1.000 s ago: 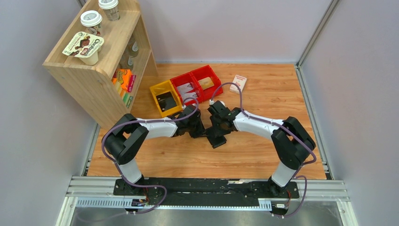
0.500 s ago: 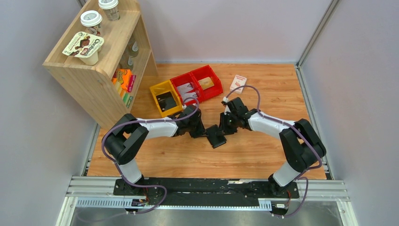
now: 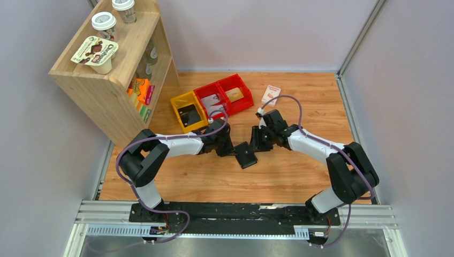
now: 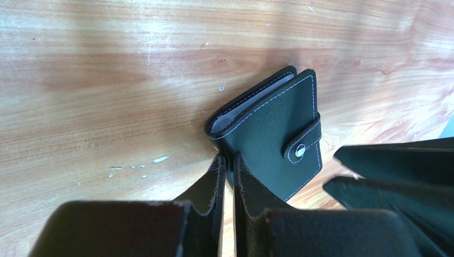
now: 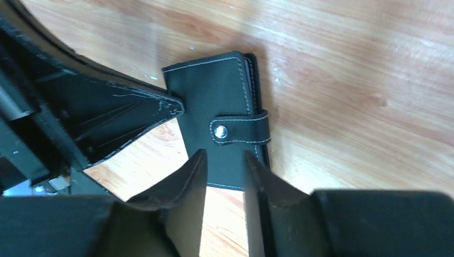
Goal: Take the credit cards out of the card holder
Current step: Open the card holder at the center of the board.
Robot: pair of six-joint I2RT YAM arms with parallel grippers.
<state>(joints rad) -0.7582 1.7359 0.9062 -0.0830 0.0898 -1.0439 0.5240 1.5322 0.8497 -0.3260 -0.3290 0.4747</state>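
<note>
**Holder's snapped shut mid-bench, both hands right on it**

Nearest to you on the bench [image 3: 300, 171], the two arms angle in toward each other and meet at the card holder [image 3: 246, 156], which lies flat about mid-bench. Your left hand [image 4: 227, 158] is closed down to a sliver, and the holder's near corner runs in between its fingertips, so it looks pinched there. Your right hand [image 5: 225, 155] comes in from the other side. Its fingers are partly spread with nothing between them, poised at the holder's edge just below the tab [image 5: 241, 128]. I can't tell whether they touch it. The tab is snapped closed over the front cover. Pale inner layers [image 4: 235, 110] peek out along one side, but you can't make out what they are.

Further back sit a yellow bin [image 3: 187, 112] and two red bins [image 3: 225, 95] in a row, with a small white-and-red box [image 3: 271, 94] to their right. The wooden shelf [image 3: 107, 80] is off in the far left corner.
</note>
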